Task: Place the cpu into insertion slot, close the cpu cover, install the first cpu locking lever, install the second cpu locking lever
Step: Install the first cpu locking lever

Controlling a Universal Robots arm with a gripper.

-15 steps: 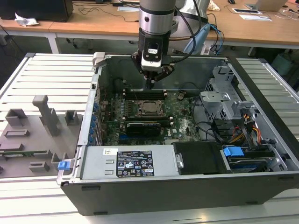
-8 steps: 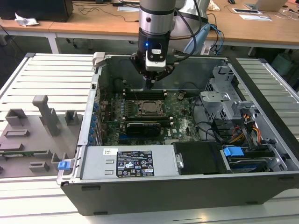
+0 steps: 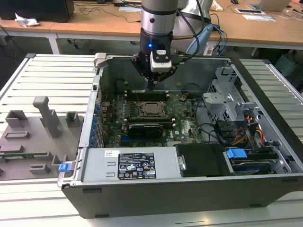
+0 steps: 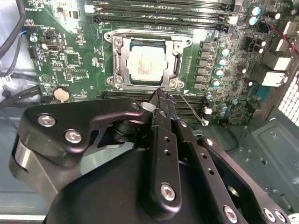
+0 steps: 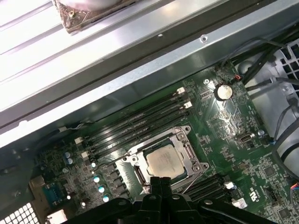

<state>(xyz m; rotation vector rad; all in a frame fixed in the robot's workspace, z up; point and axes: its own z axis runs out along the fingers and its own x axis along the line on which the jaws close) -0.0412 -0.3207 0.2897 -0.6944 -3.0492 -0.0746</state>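
**Robot arm pauses over a part-closed processor socket.** A Universal Robots arm reaches into an open computer case. Its gripper hangs just above the motherboard at the centre of the exterior view, a little above the socket in that frame.

The cpu sits in the insertion slot. Its pale metal top shows through the square opening of the cpu cover, which lies flat over it.

In both wrist views the black fingertips are pressed together into one narrow point. Nothing is visible between them, and they are poised just beside the socket edge nearest the gripper.

A thin wire locking lever runs free from a socket corner out over the memory slots, its end loose rather than tucked under a catch. Whether the other lever is latched cannot be told.

The likeliest trouble, on this evidence, lies with that lever. A springy wire pushed by a closed, narrow tip could slip off and snap back. The tip could also skid onto the memory slots or the row of capacitors beside the socket. If the cover is not fully down when the lever is forced, the chip could be pinched unevenly against the pin field.
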